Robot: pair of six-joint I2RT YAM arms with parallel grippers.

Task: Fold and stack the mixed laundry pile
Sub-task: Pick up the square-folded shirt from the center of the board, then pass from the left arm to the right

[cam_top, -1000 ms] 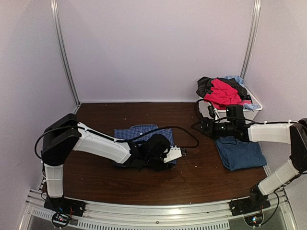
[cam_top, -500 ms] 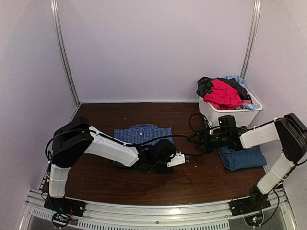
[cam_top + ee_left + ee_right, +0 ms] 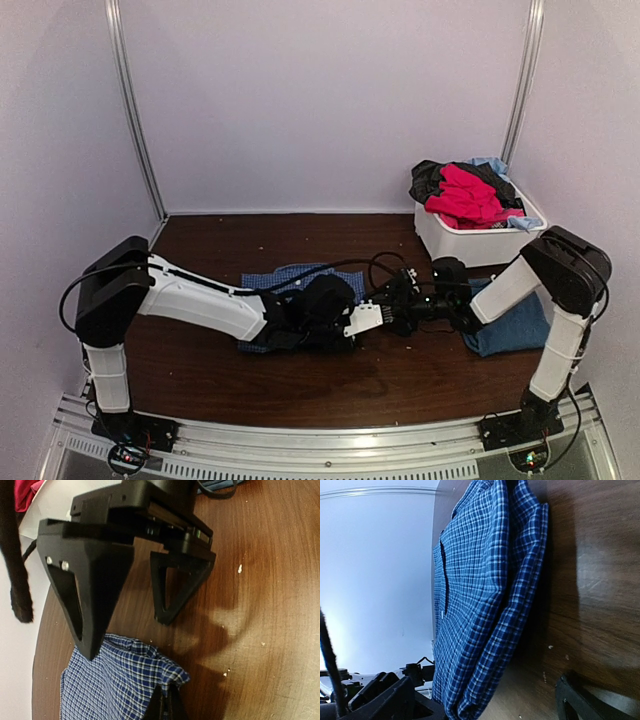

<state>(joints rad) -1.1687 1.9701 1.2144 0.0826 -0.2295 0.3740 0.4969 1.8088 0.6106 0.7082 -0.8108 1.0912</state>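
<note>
Pinches one corner of the folded blue-and-white small-check cotton shirt point(image 3: 115, 680) in the closed left hand point(image 3: 165, 706), at the bottom centre of the left wrist view, low over the dark wooden surface point(image 3: 270, 630). Faces it with the right hand point(image 3: 126, 639) spread wide and empty. Best to take the neighbouring corner before lifting, then raise both level so the folds hold.

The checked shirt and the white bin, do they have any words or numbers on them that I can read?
No words, numbers or signs can be read in any view.
Checked shirt: only the blue-and-white check pattern, no writing that shows.
White bin: plain white wall, no label that shows.
</note>
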